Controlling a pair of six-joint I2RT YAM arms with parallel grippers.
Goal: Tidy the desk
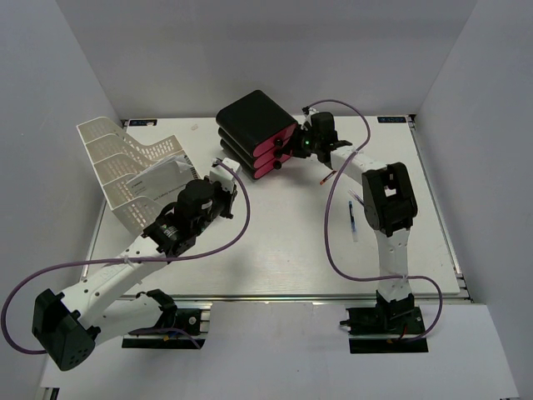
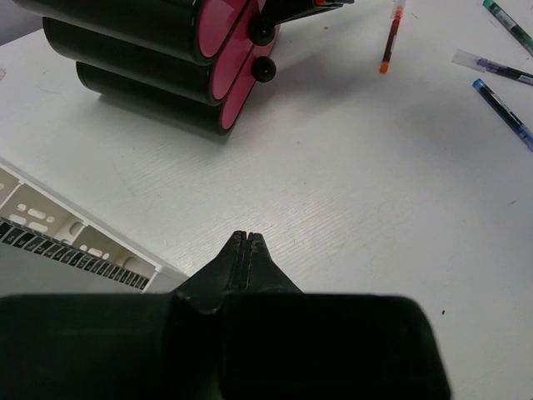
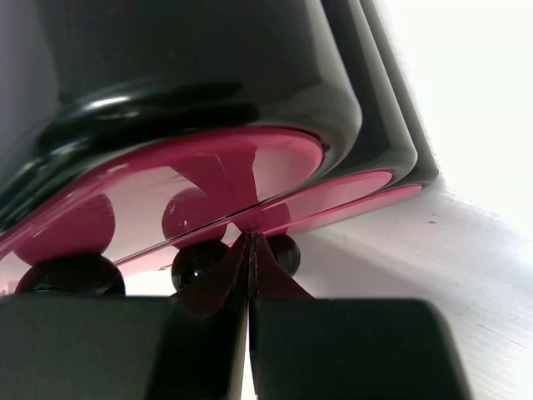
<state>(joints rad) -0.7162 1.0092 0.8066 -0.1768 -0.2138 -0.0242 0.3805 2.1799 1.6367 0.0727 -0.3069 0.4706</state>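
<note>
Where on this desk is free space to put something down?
The widest bare patch of the desk lies between the left arm and the right arm, from the drawer unit down to the front rail. A bare strip runs along the right wall. Crowded: the pens beside the right arm, and the paper tray on the left.

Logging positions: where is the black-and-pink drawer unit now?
In the top view, the black-and-pink drawer unit sits far-centre on the desk, right of the white mesh tray, with the right tool at its pink fronts.
</note>
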